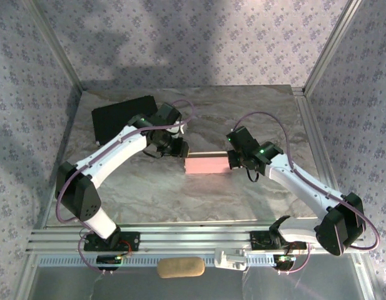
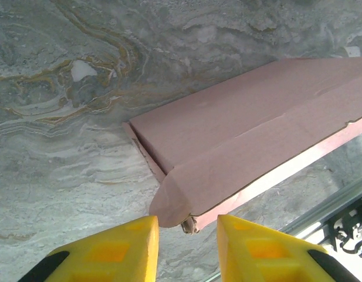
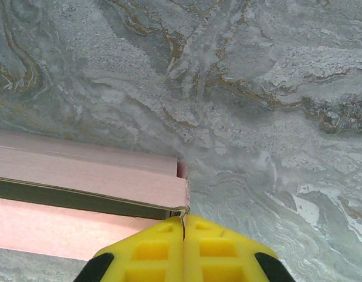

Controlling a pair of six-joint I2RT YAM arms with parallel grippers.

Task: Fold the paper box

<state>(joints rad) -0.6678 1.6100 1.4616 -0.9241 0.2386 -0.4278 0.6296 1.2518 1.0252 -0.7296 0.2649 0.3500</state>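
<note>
The paper box point(image 1: 207, 165) lies mid-way across the table point(image 1: 261, 112), between both arms. The left gripper point(image 2: 188, 226) sits at its 9 o'clock end, jaws apart beside a rounded flap; the right gripper point(image 3: 183, 222), at 3 o'clock, has its jaws pressed together against the box corner

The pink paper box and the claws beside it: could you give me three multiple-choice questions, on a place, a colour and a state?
1. Where on the table does the paper box lie? A) far right corner B) the middle, between left gripper and right gripper C) overhanging the near edge
2. Colour of the fingers? A) yellow B) blue C) red
3. Right gripper's fingers? A) spread wide B) around a bottle C) pressed together
Answers: B, a gripper sits at each end; A, both wrist views show yellow; C, no gap between them.
</note>
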